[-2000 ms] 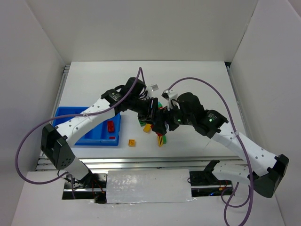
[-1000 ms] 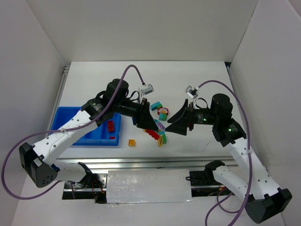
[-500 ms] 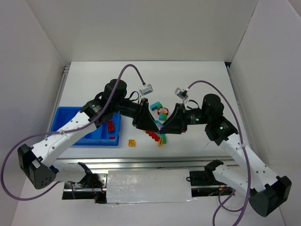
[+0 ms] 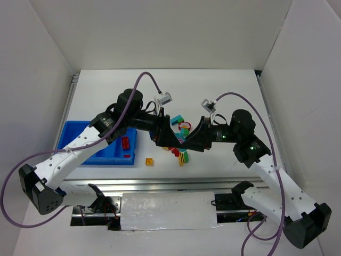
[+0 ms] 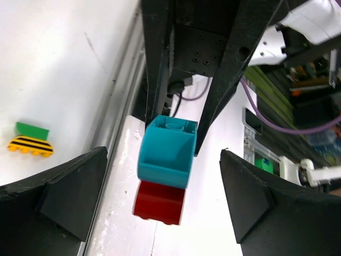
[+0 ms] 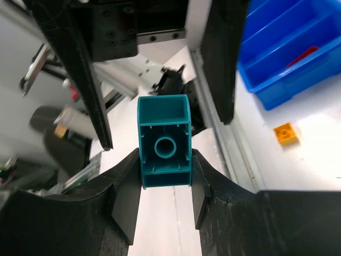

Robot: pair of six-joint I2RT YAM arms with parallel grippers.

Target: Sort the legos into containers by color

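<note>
Both grippers meet above the middle of the table. My right gripper (image 6: pixel 164 154) is shut on a teal lego (image 6: pixel 163 141), its pads flat against both sides. The left wrist view shows that teal lego (image 5: pixel 168 152) between the right arm's black fingers. A red lego (image 5: pixel 159 202), blurred, sits directly under it. My left gripper (image 5: pixel 164 154) stands wide open around the pair, touching neither. From above, the left gripper (image 4: pixel 166 137) faces the right gripper (image 4: pixel 186 142), with the red lego (image 4: pixel 175 151) just below them. The blue tray (image 4: pixel 69 128) lies to the left with red legos (image 4: pixel 126 142) in its right compartments.
An orange lego (image 4: pixel 149 161) lies alone right of the tray, also visible in the right wrist view as an orange lego (image 6: pixel 286 133). More legos lie behind and under the grippers: a teal one (image 4: pixel 177 118), a red-green one (image 4: pixel 185 127), a yellow-green one (image 4: pixel 184 157). A metal rail runs along the near table edge.
My left gripper has opened wide and let go of the stacked legos. The right gripper has closed on the teal one. Both arms rose and turned clearly.
</note>
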